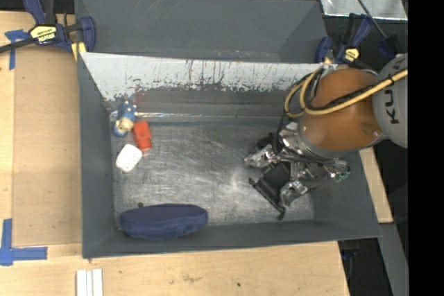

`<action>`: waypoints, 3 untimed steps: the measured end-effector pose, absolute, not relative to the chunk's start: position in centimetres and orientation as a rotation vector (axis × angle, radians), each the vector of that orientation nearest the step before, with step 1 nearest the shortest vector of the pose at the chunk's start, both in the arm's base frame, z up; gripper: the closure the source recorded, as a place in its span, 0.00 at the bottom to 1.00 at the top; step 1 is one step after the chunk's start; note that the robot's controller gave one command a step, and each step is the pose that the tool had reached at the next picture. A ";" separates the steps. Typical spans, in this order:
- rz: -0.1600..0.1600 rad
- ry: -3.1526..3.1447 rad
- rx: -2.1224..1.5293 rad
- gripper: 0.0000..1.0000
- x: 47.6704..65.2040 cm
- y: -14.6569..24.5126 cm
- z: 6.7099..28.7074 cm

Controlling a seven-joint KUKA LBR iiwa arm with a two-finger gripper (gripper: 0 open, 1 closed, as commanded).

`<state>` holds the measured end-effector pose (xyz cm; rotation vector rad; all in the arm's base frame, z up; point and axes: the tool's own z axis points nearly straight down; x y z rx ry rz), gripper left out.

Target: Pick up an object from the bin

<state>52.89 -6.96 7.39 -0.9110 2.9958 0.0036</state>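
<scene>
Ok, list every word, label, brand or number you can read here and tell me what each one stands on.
"KU": dark letters on the arm's pale grey link, cut off at the view's right.
No readable text on the things in the bin: dark blue pouch, orange block, white piece, small blue and yellow figure.

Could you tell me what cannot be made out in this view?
Camera view:
The small blue and yellow toy by the left wall: too small to identify.
Floor under the arm's orange cover: hidden by it.
</scene>
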 end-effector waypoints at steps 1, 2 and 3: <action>-0.002 2.990 -0.909 1.00 53.1 -7.0 7.7; -0.007 3.008 -0.871 1.00 51.7 -7.5 19.1; -0.005 3.014 -0.859 1.00 52.3 -8.0 22.4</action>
